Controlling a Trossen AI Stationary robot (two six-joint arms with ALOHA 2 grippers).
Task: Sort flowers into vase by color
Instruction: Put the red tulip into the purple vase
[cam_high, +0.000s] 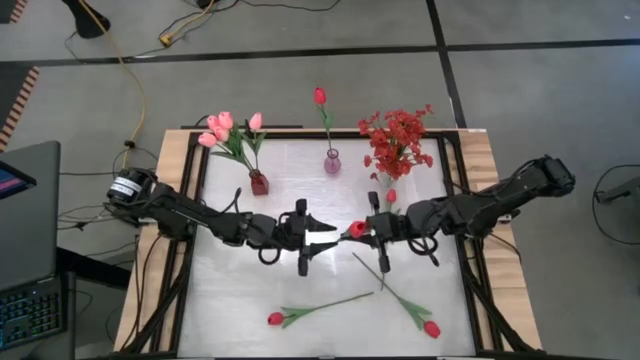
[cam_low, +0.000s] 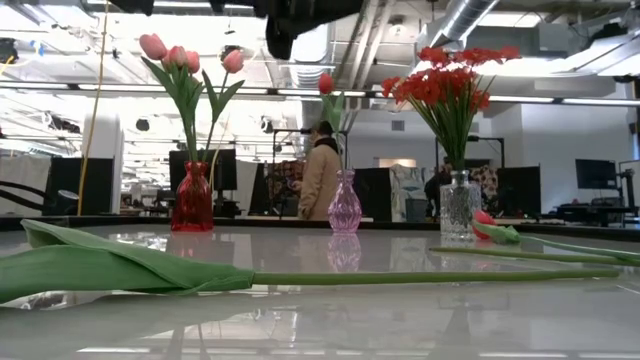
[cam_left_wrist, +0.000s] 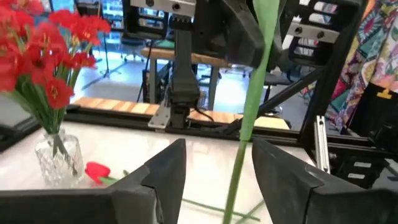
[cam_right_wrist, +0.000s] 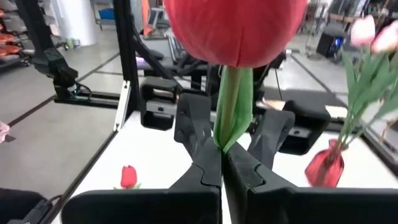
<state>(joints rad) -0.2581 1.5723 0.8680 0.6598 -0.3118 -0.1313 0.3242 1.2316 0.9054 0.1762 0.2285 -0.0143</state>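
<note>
At the centre of the high view, the two grippers are seen facing each other above the white table (cam_high: 250, 310). The right gripper (cam_right_wrist: 222, 163) is clamped shut on the green stem of a red tulip (cam_right_wrist: 235, 28), gripped just under the bloom. The left gripper (cam_left_wrist: 214, 165) is parted, and the same stem is seen running through the gap between its fingers (cam_left_wrist: 163, 169) without either one visibly pressing on it. In the high view this stem trails from the bloom toward the left of the frame.

Two more red tulips (cam_high: 276, 318) are laid flat along the lower edge of the table. Pink tulips (cam_high: 222, 128) are held in a red vase (cam_high: 259, 183) at upper left, a single red tulip in a pink vase (cam_high: 332, 161) at upper centre, and red blossom sprays (cam_high: 397, 140) in a clear vase (cam_low: 458, 207) at upper right.
</note>
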